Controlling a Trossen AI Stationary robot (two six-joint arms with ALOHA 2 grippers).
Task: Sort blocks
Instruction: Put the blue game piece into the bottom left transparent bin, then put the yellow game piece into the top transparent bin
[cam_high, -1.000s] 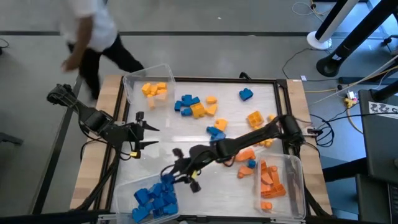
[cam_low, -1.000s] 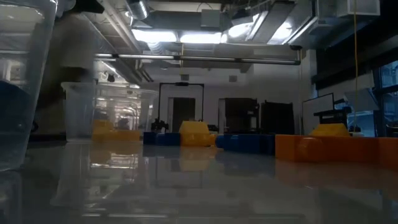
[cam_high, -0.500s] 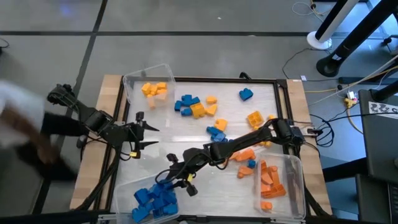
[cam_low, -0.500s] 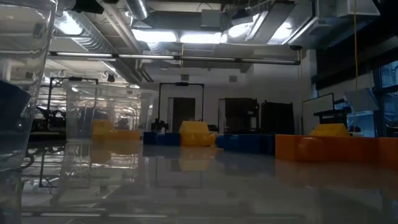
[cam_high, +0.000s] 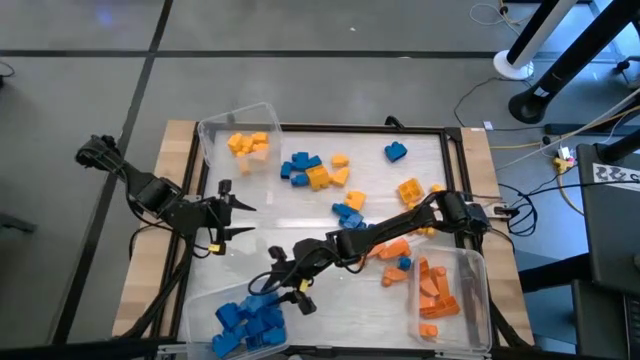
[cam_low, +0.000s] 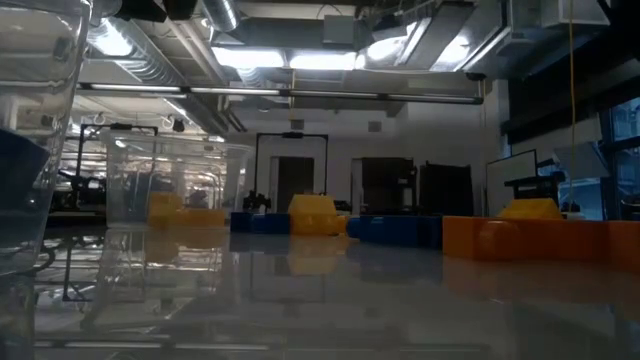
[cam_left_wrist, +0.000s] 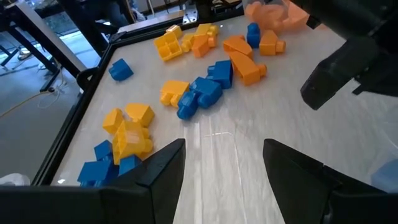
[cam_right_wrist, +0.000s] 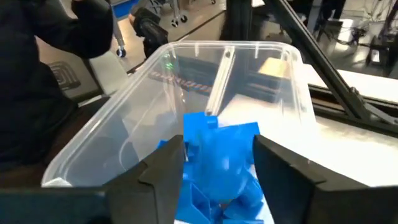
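Loose blue, yellow and orange blocks (cam_high: 315, 170) lie scattered on the white table top, and also show in the left wrist view (cam_left_wrist: 199, 93). My right gripper (cam_high: 272, 289) reaches across to the near-left clear bin (cam_high: 200, 300), which holds blue blocks (cam_high: 250, 318). It is opening above that bin (cam_right_wrist: 124, 118). My left gripper (cam_high: 245, 220) waits open near the table's left edge, pointing right over bare table (cam_left_wrist: 221, 162). The low view shows the tip of my left gripper but not my right. My right gripper holds nothing between its two fingers (cam_right_wrist: 165, 171). It has let go of a blue block into the near-left bin.
A clear bin (cam_high: 215, 135) at the far-left corner holds yellow blocks. Another clear bin (cam_high: 475, 290) at the near-right holds orange blocks (cam_high: 435, 290). A dark frame (cam_high: 455, 160) borders the table top. My right arm (cam_high: 400, 225) lies across the middle of the table.
My right gripper has moved a little toward the table's near-left, closer to the bin of blue blocks. A person passed the table's far-left side and has left the view.
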